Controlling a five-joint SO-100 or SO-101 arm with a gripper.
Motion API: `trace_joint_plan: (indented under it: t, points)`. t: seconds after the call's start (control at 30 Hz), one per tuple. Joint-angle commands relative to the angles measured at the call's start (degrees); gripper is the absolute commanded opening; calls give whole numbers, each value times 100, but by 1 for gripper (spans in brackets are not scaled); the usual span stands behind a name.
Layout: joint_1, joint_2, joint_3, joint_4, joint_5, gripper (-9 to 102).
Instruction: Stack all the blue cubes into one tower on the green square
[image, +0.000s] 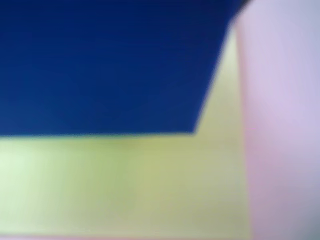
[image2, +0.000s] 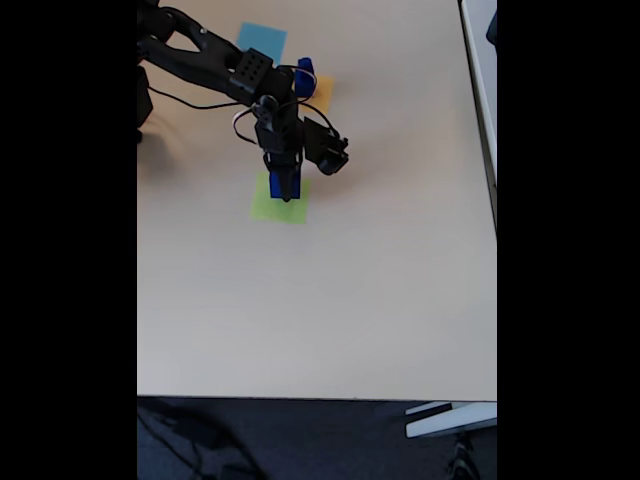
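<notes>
Pincer (image2: 285, 192) over green square (image2: 268, 208) | blue cube (image: 105, 65) between fingers (grip looks closed) | table (image2: 330, 300) beige

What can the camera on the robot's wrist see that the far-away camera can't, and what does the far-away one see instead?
The wrist view gives a blurry close-up: a dark blue cube with its straight edge and corner held above the green square.

The fixed view shows the whole scene: the arm reaching over the table, the gripper above the green square, a light-blue square, an orange square and another blue cube behind the arm.

Both show a blue cube over the green paper.
</notes>
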Motion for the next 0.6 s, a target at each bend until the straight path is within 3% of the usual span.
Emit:
trace_joint_plan:
  t: [0.0, 0.57]
  points:
    - [9, 97, 26, -79, 97, 0]
    - [193, 88, 246, -299, -44, 0]
